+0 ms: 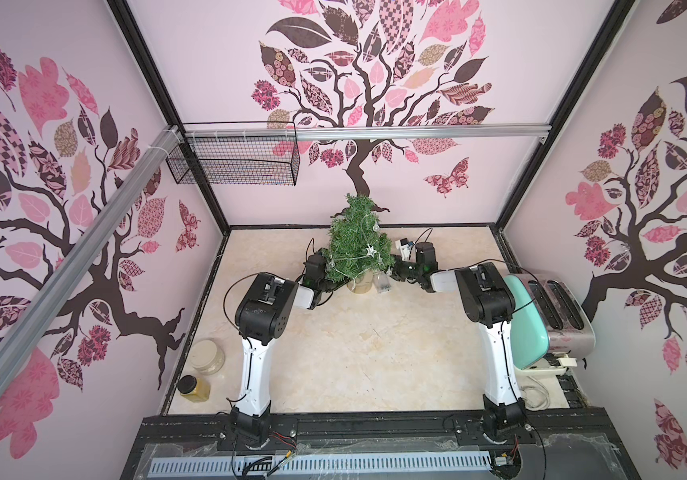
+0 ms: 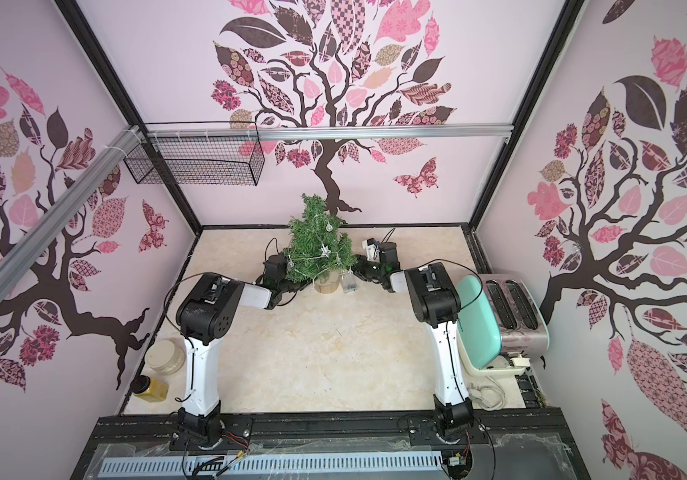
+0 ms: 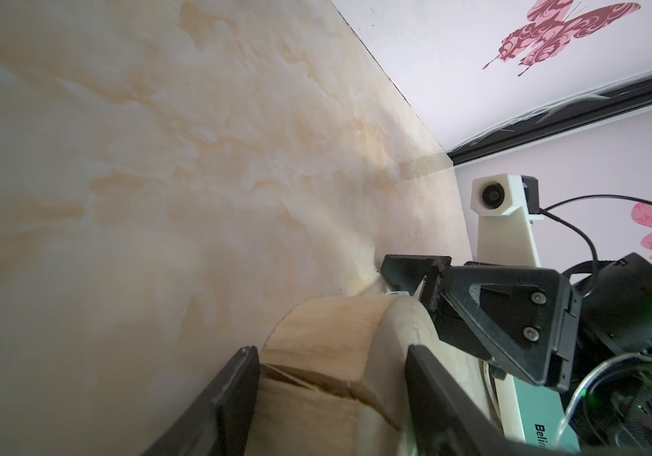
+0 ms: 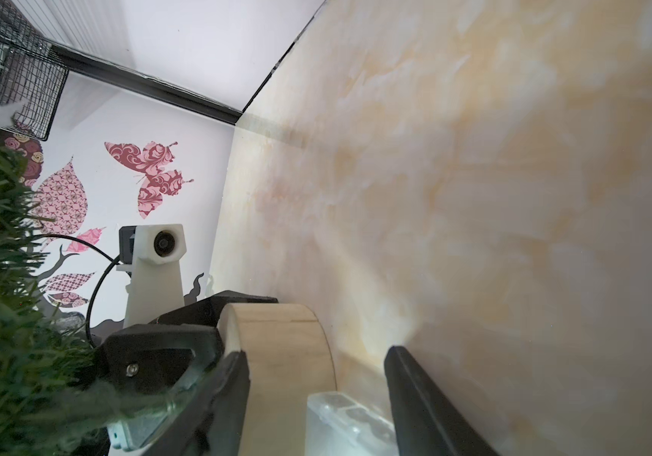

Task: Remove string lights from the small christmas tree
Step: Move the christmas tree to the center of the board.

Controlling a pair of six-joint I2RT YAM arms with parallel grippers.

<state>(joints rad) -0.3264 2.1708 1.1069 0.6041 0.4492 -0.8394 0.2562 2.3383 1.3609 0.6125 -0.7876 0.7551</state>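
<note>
Nearest the lens, along the bottom edge of both top views, a black rail (image 1: 375, 424) carries the two arm bases. Beyond it lies the marbled worktop (image 1: 354, 353). At centre frame, close to the back wall, the small christmas tree (image 1: 356, 245) stands upright on its log base (image 1: 359, 286). Wound over the branches are the string lights (image 1: 370, 250), with a silver star and a few clear bulbs showing. Their clear battery box (image 1: 381, 283) sits just right of the log in the frame.

Both arms reach in low under the tree, one from each side. In the left wrist view, the left pincer (image 3: 330, 349) straddles the log base, with one finger (image 3: 229, 398) against the wood. I cannot tell whether it is clenched on it.

In the right wrist view, the right pincer (image 4: 316, 351) looks released, its fingers spread. One finger (image 4: 225, 395) rests by the log's flat face. The other (image 4: 423, 395) stands clear of the log, with bare worktop showing between them. The battery box lies between the two fingers.

A mint-and-silver toaster (image 1: 553, 307) sits at the right edge of the worktop, and two jars (image 1: 207, 357) stand at lower left. A wire basket (image 1: 233, 162) hangs at upper left.
</note>
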